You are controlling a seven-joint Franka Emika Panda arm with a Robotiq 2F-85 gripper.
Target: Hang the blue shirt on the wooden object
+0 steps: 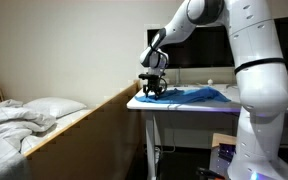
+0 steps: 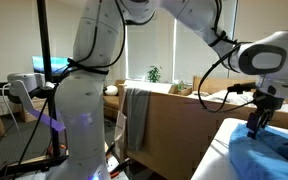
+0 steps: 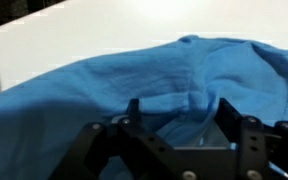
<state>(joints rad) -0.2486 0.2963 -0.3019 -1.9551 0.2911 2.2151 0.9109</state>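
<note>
Pincer point(image 3: 179, 108) spread wide over the blue shirt point(image 3: 104, 90) on the white table point(image 1: 144, 103), wooden partition point(image 1: 94, 125) and bed point(image 1: 29, 118) beside.

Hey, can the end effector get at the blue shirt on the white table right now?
Probably yes. The end effector sits just above the blue shirt, its jaws open astride a raised fold, and nothing else lies between them. The shirt lies uncovered on the white table.
</note>
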